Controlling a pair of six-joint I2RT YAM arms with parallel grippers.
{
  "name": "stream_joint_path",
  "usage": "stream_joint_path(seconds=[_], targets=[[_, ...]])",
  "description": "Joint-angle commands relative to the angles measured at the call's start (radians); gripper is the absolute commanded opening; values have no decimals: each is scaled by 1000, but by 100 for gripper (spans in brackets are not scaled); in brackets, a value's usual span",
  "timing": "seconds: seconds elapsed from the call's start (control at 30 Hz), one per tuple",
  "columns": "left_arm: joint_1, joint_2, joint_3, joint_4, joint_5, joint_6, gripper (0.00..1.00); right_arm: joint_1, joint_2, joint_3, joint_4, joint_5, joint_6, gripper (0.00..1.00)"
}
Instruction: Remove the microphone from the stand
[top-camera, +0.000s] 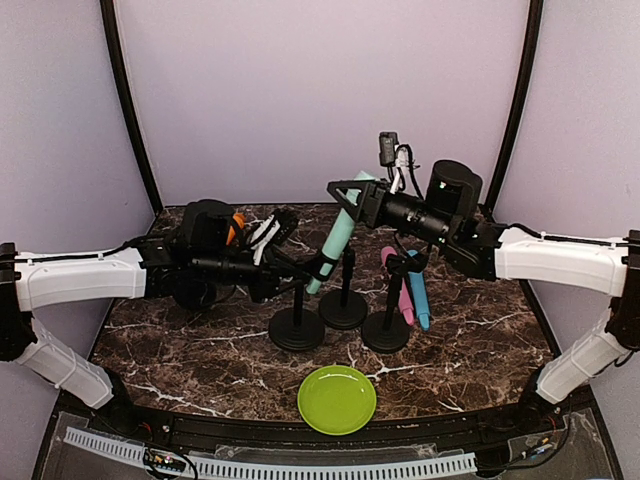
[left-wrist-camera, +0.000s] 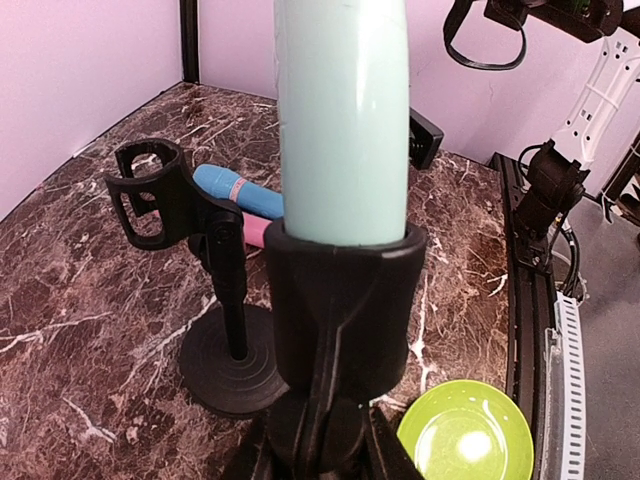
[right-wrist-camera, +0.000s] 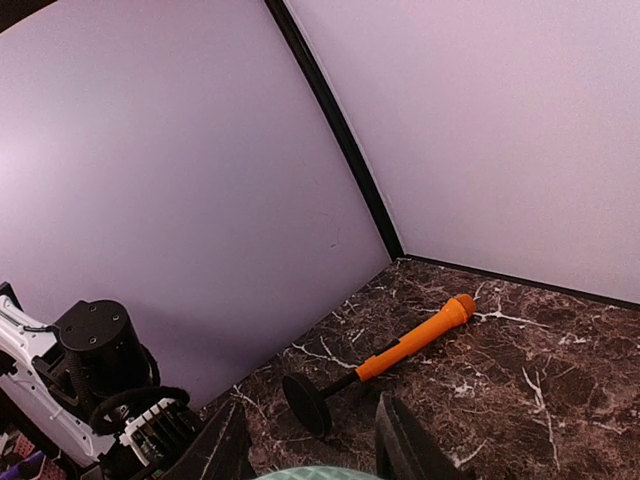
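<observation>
Standing tilted in the clip of its stand (top-camera: 297, 328), the teal mic (top-camera: 340, 235) leans up and to the right above the middle of the table (top-camera: 190, 350). The left gripper (top-camera: 305, 272) is clamped on the stand's neck just under the clip. In the left wrist view its fingers (left-wrist-camera: 255, 462) are cut off by the bottom edge. The right gripper (top-camera: 352, 195) is closed around the teal mic's upper end. In the right wrist view only a teal sliver (right-wrist-camera: 315, 472) shows between the two fingers (right-wrist-camera: 405, 445).

No writing can be read. A small mark on the band of the blue mic (left-wrist-camera: 235, 190) is too blurred to make out.

Two empty stands (top-camera: 343, 308) (top-camera: 385, 330) sit just right of the held one. The blue mic and a pink mic (top-camera: 403, 290) lie flat side by side behind the rightmost stand, partly hidden by it. An orange rod (right-wrist-camera: 410, 340) with a black disc at one end lies on the far left of the table, mostly hidden behind the left arm in the top view. A green plate (top-camera: 337, 398) sits near the front edge, apart from the stands.

The table is dark brown marble with white veins. Plain lilac walls (top-camera: 300, 90) enclose it, with black posts (top-camera: 130, 110) at the corners.
</observation>
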Motion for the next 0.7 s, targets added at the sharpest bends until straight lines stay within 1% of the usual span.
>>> stream_joint_path(seconds=[0.0, 0.17, 0.33, 0.5, 0.67], targets=[[1, -31, -1, 38, 2, 40, 0, -38, -23, 47, -84, 240, -15, 0], [0, -28, -3, 40, -4, 41, 0, -37, -17, 56, -100, 245, -14, 0], [1, -29, -6, 45, 12, 47, 0, -39, -23, 38, -70, 189, -35, 0], [0, -31, -8, 52, 37, 48, 0, -43, -40, 14, -31, 76, -68, 0], [0, -32, -12, 61, 64, 50, 0, -61, -52, -11, 30, -83, -87, 0]])
